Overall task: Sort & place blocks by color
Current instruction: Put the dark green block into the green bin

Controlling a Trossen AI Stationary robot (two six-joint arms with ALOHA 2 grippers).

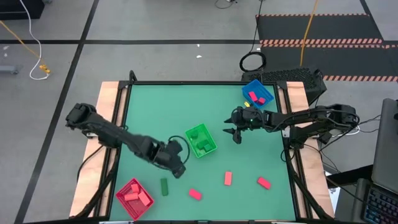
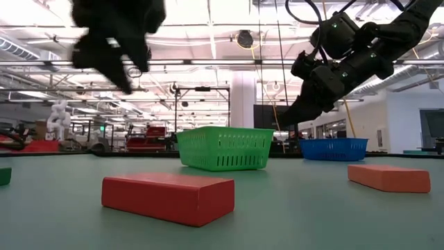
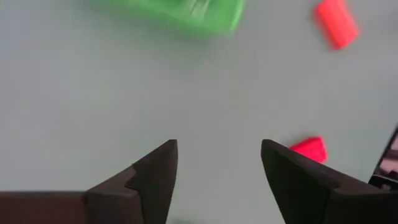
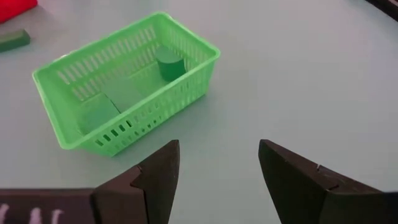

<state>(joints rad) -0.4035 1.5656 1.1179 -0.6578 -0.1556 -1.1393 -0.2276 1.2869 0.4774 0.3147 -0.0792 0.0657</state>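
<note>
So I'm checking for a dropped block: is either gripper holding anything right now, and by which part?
Nothing is held. The left gripper and the right gripper both stand open with only bare table between their fingers.

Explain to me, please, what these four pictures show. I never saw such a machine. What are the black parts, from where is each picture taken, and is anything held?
It is a robot with two dark jointed arms at a green table. Each arm ends in a two-finger end effector.

One picture looks down from above. One looks level across the table top. The other two come from cameras on the wrists, so two dark fingers show in each.

The left end effector hovers near the green mesh plastic bin, open and empty. The right end effector hovers on that bin's other side, also open and empty.

On the table stand also a red mesh bin and a blue mesh bin, both with red blocks inside. Three small red rectangular blocks and one dark green block lie loose.
</note>
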